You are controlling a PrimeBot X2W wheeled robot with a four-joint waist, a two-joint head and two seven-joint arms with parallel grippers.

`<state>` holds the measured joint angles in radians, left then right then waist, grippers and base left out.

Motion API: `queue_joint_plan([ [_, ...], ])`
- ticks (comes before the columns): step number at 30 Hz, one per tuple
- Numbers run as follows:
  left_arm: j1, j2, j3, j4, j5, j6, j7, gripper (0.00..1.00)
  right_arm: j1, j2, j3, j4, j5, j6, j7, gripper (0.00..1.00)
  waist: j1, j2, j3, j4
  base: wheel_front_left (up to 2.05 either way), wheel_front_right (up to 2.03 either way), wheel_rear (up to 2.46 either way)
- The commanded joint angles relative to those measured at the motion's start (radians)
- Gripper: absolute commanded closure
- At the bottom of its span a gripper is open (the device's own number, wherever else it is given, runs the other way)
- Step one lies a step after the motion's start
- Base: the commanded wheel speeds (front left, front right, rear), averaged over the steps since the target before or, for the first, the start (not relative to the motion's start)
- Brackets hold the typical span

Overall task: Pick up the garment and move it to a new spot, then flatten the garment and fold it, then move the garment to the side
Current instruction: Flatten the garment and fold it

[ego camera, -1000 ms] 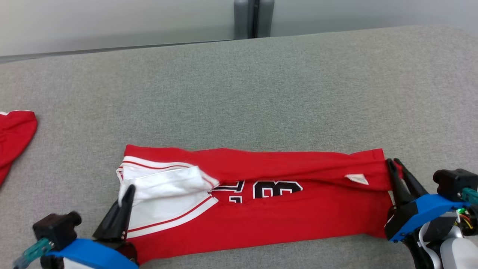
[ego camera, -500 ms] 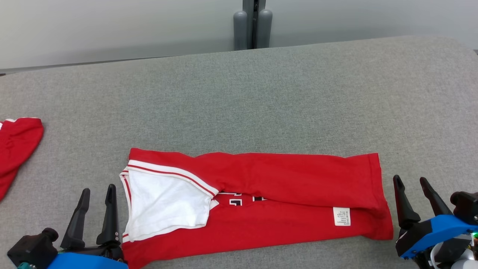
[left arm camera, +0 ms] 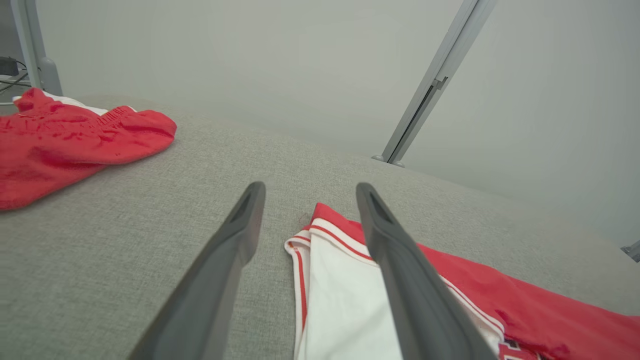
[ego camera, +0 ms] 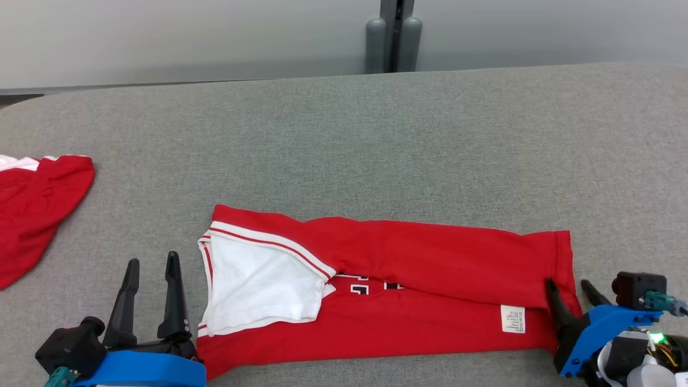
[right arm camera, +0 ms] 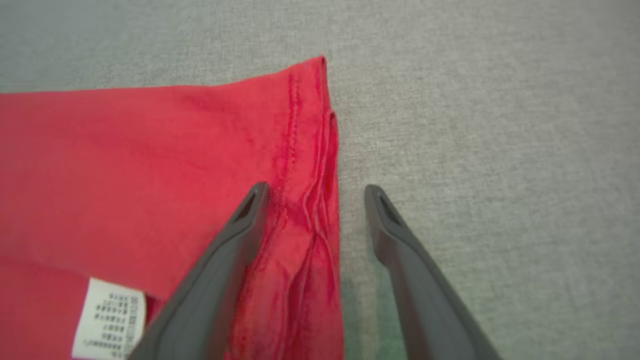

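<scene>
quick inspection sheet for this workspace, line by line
surface: grey fabric-covered table, flat, no stains seen
job's things: red jersey with white trim, lying folded into a long band, white care label showing near its right end
clutter: crumpled red garment at the table's left edge
grippers: left gripper open, empty, beside the jersey's left end; right gripper open, straddling the jersey's right hem
cables: thin coloured wires at the right wrist
surroundings: pale wall, grey metal post behind the table
</scene>
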<state>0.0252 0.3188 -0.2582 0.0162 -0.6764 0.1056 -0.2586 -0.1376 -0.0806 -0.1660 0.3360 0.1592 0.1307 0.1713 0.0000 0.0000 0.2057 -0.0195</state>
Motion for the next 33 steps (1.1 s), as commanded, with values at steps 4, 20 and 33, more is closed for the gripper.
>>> queue_joint_plan([
  [4, -0.001, 0.0, -0.012, -0.012, 0.019, 0.017, 0.003, 0.0, -0.008, -0.005, 0.034, 0.058, 0.018, 0.0, 0.054, 0.0, 0.0, 0.0, 0.001, 0.021, 0.0, 0.0, 0.0],
  [20, -0.036, 0.0, -0.052, -0.045, 0.056, 0.035, 0.018, 0.0, -0.173, -0.13, -0.027, 0.046, 0.035, 0.0, 0.085, 1.0, 0.0, 0.0, 0.011, -0.088, 0.0, 0.0, 0.0],
  [33, -0.074, -0.003, -0.074, -0.034, 0.066, 0.026, 0.024, 0.0, -0.187, -0.126, -0.015, -0.038, 0.123, 0.0, 0.151, 1.0, 0.0, 0.0, 0.025, -0.148, 0.0, 0.0, 0.0],
])
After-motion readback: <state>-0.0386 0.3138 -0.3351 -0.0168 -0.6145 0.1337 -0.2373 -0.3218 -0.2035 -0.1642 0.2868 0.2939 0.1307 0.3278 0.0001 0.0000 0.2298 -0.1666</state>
